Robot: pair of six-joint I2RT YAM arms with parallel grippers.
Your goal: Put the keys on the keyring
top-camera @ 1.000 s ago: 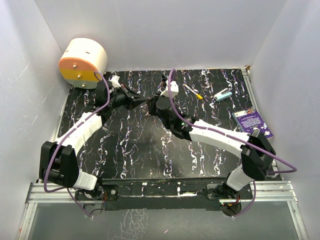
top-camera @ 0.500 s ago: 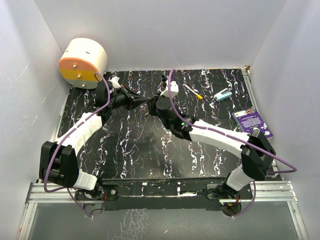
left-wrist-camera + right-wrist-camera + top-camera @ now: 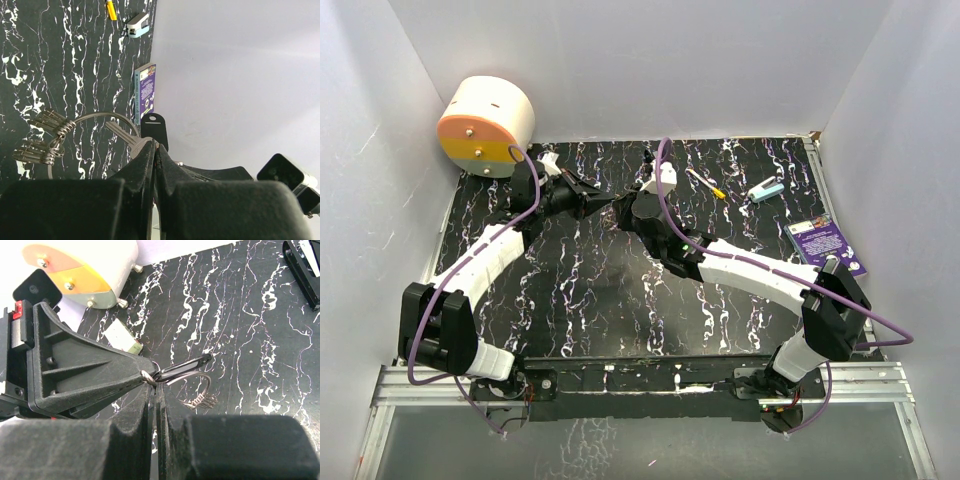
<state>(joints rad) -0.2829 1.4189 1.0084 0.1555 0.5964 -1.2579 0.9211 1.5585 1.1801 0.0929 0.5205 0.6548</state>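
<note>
My left gripper (image 3: 608, 203) and right gripper (image 3: 623, 211) meet tip to tip above the back middle of the black marbled table (image 3: 580, 290). In the left wrist view the left gripper (image 3: 155, 146) is shut on a silvery key (image 3: 121, 133). The thin wire keyring (image 3: 100, 116) arcs out from the tips and carries several keys (image 3: 49, 120) and a black tag (image 3: 153, 129). In the right wrist view the right gripper (image 3: 156, 381) is shut on the keyring (image 3: 202, 384) right at the left gripper's fingers (image 3: 90, 375). The hanging keys (image 3: 200, 401) and black tag (image 3: 187, 367) show beyond.
A round white drum with an orange and yellow face (image 3: 485, 125) stands at the back left, with a small white block (image 3: 548, 160) beside it. A yellow-handled tool (image 3: 705, 183), a light-blue device (image 3: 766, 190) and a purple booklet (image 3: 825, 245) lie at the back right.
</note>
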